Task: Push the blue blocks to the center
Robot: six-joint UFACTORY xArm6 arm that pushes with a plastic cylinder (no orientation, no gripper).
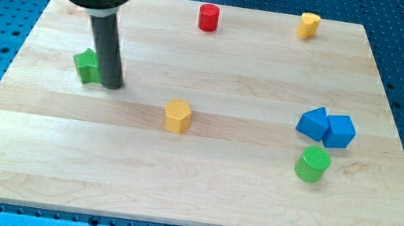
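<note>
Two blue blocks sit touching at the view's right: a blue block (313, 122) on the left and a blue cube (339, 131) on the right. My tip (111, 84) is at the view's left, far from the blue blocks. It rests against the right side of a green star-shaped block (87, 65).
A yellow hexagonal block (178, 115) sits near the board's middle. A green cylinder (312, 163) stands just below the blue blocks. A red cylinder (209, 17) and a yellow block (308, 25) are near the view's top edge of the wooden board (199, 192).
</note>
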